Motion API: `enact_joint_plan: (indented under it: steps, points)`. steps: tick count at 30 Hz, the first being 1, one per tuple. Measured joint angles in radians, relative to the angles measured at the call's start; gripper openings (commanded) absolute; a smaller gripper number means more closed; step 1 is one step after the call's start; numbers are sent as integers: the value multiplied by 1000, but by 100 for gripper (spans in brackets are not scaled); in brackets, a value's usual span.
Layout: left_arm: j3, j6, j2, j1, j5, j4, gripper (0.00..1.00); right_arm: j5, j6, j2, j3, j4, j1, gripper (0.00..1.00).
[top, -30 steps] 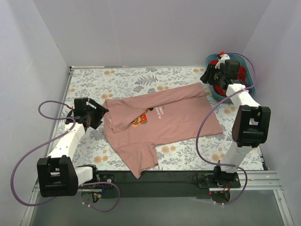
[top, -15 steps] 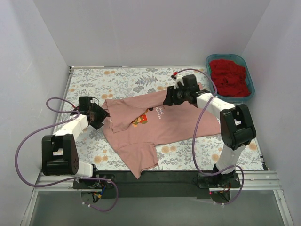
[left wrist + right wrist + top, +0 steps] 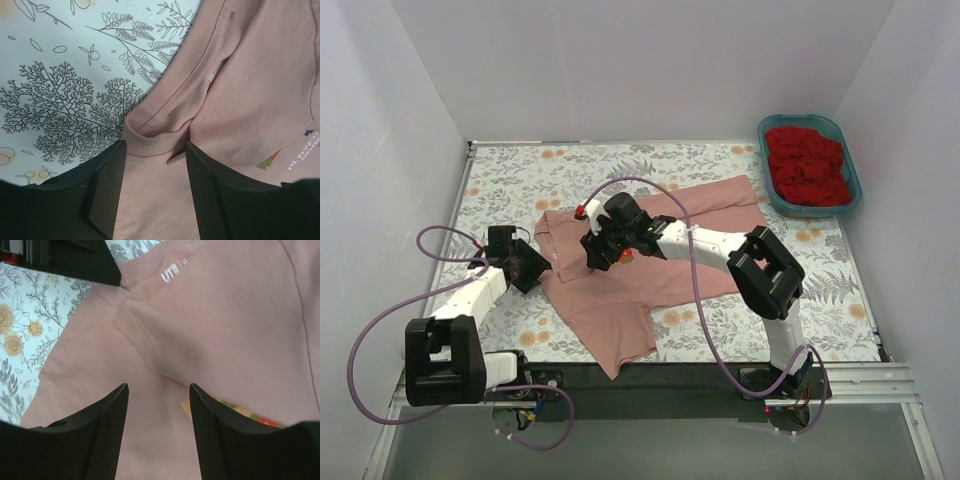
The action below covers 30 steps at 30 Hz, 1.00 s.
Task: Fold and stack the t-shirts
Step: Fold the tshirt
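Note:
The salmon-pink t-shirt (image 3: 670,265) lies spread and partly folded on the table, with white lettering and a red mark near its middle. The red t-shirt (image 3: 810,165) sits bunched in the teal tub (image 3: 851,172) at the back right. My left gripper (image 3: 532,262) is open at the shirt's left edge; in the left wrist view its gripper (image 3: 156,165) straddles the ribbed collar (image 3: 150,145). My right gripper (image 3: 593,252) is open over the shirt's left part; in the right wrist view its gripper (image 3: 158,405) hovers above pink cloth (image 3: 225,330).
The grey-and-orange floral cloth (image 3: 520,175) covers the table. White walls close in on the left, back and right. Purple cables (image 3: 650,190) loop over the shirt and beside the left arm.
My right arm swung from the teal tub across the shirt to its left part. My left gripper moved down at the shirt's collar.

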Motion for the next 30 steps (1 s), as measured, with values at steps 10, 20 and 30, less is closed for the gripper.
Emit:
enact_joint_plan:
  steps: [10, 20, 30]
  points:
    - [-31, 15, -41, 0, -26, -11, 43, 128, -238, 158, 183, -24, 117, 58]
    - [-31, 18, -7, 0, -27, -11, 20, 210, -321, 240, 244, -67, 121, 52]
    - [-31, 19, 8, -2, -53, -18, 0, 223, -348, 249, 246, -76, 126, 7]
